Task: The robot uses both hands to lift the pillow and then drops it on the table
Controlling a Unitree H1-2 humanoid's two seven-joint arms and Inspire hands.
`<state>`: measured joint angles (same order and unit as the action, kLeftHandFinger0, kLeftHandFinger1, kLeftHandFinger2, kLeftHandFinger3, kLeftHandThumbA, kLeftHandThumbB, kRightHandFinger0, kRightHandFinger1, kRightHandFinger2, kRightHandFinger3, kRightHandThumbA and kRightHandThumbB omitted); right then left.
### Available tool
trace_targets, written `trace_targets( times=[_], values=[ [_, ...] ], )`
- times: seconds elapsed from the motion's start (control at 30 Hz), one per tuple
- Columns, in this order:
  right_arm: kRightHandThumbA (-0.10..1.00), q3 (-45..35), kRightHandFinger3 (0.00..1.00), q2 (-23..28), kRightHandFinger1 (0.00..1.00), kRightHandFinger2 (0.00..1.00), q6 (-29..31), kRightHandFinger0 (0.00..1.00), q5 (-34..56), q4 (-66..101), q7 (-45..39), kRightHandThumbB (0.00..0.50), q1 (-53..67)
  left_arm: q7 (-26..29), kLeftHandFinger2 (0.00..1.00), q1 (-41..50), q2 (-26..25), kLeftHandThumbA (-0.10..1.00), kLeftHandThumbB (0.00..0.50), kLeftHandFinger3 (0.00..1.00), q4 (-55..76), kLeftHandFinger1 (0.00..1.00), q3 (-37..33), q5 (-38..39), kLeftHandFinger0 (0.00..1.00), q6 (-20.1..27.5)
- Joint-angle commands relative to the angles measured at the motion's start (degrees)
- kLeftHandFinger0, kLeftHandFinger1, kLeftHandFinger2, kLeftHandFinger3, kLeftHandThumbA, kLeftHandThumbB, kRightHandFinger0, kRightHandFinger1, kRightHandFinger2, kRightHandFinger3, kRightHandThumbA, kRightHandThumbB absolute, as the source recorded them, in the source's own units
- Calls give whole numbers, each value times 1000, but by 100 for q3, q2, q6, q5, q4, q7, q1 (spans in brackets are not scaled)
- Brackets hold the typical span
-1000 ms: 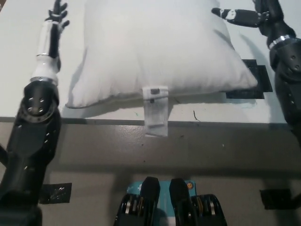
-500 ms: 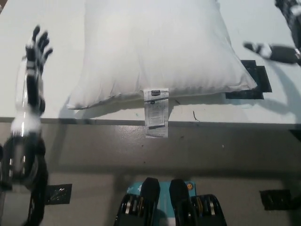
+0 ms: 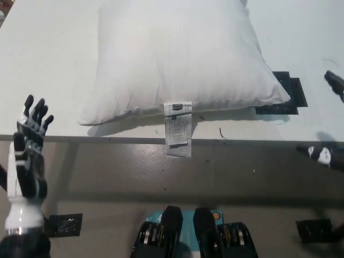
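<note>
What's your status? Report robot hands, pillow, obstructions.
Left robot hand open, off the table's near edge, holding nothing. Right robot hand only partly in view at the right edge. Pillow flat on the table, tag overhanging. Nothing touching it.

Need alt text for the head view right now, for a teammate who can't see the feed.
A white pillow lies flat on a white table, its tag hanging over the near edge. The left robot hand is open at lower left, off the pillow; only bits of the right robot hand show at the right edge.

Pillow (image 3: 177, 54) on table (image 3: 48, 64), near edge
</note>
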<state>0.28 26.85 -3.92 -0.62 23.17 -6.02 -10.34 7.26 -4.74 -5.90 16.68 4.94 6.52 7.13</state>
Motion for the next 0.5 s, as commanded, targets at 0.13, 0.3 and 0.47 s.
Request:
trace_targets(
  times=[0.13,0.3,0.47],
  values=[
    [1000,-94,1000,-286,1000,1000,-234,1000,-739,330,160,130,312,-152,1000,4,297,1000,190,1000,17,1000,-76,-53,1000,443],
    [1000,-163,1000,-320,1000,1000,-64,1000,-647,112,56,109,84,-171,1000,-299,275,1000,206,1000,-403,1000,104,172,1000,779],
    [1000,-184,1000,-324,1000,1000,-94,1000,-824,54,102,113,-147,-127,1000,-425,301,1000,232,1000,-530,1000,227,141,1000,959]
  ],
)
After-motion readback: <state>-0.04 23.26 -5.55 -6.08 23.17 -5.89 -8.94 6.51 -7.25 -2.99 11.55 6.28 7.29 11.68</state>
